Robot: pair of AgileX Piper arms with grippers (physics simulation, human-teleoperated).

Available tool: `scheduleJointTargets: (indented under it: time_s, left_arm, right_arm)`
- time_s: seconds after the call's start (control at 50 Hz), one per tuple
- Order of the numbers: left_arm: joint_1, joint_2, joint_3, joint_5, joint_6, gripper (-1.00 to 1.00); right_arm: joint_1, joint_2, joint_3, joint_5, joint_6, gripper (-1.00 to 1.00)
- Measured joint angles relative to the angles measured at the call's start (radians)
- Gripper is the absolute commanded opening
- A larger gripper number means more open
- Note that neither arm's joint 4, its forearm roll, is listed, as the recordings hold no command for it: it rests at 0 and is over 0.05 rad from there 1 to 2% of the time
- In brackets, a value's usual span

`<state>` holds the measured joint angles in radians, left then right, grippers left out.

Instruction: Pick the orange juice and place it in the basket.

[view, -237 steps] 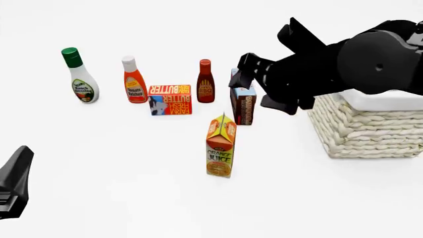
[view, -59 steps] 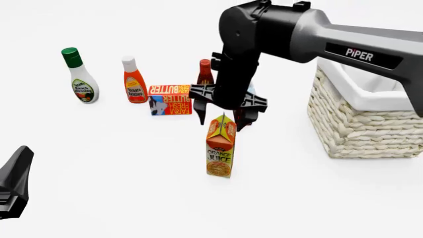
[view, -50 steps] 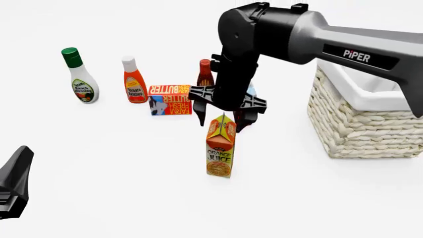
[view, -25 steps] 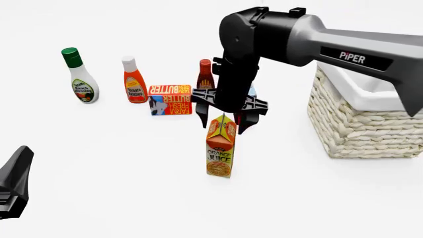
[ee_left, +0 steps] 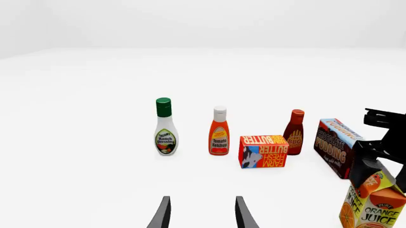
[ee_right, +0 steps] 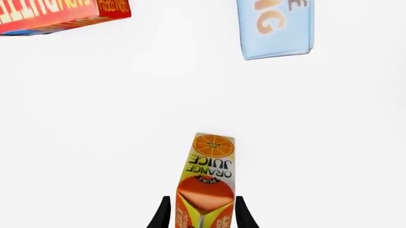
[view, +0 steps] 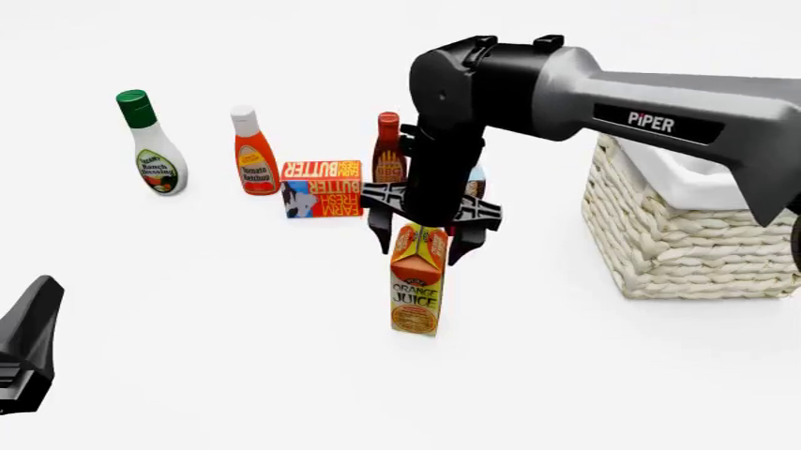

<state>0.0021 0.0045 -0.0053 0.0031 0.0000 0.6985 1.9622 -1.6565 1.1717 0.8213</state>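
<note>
The orange juice stands upright on the white table, left of the basket. My right gripper points straight down over it, open, with one finger on each side of the carton's gable top. In the right wrist view the orange juice sits between the fingertips, with small gaps on both sides. My left gripper is open and empty, low at the near left. The orange juice also shows in the left wrist view.
Behind the carton stand a ranch dressing bottle, a ketchup bottle, a butter box, a BBQ sauce bottle and a chocolate pudding box, partly hidden by my right arm. The arm crosses above the basket's far-left corner.
My right gripper has come down a little, so its open fingers now straddle the carton's top. The carton and the left arm have not moved.
</note>
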Motion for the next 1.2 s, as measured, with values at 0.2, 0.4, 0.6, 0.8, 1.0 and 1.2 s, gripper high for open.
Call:
scheduleJointTargets:
  time_s: [0.2,0.4,0.6,0.8,1.0,1.2]
  left_arm:
    - [0.000,0.000,0.000,0.000,0.000,1.00]
    - [0.000,0.000,0.000,0.000,0.000,1.00]
    - [0.000,0.000,0.000,0.000,0.000,1.00]
    - [0.000,0.000,0.000,0.000,0.000,1.00]
    - [0.000,0.000,0.000,0.000,0.000,1.00]
    - [0.000,0.000,0.000,0.000,0.000,1.00]
  right_arm:
    - [0.006,0.003,0.038,-0.035,0.008,1.00]
    - [0.010,0.009,0.061,-0.060,0.010,-1.00]
    - [0.011,-0.003,0.078,-0.078,0.009,-1.00]
    - [0.015,-0.007,0.048,-0.044,0.002,-1.00]
    - [0.038,-0.032,0.001,0.004,0.013,-1.00]
    - [0.051,-0.068,-0.012,0.032,0.016,-1.00]
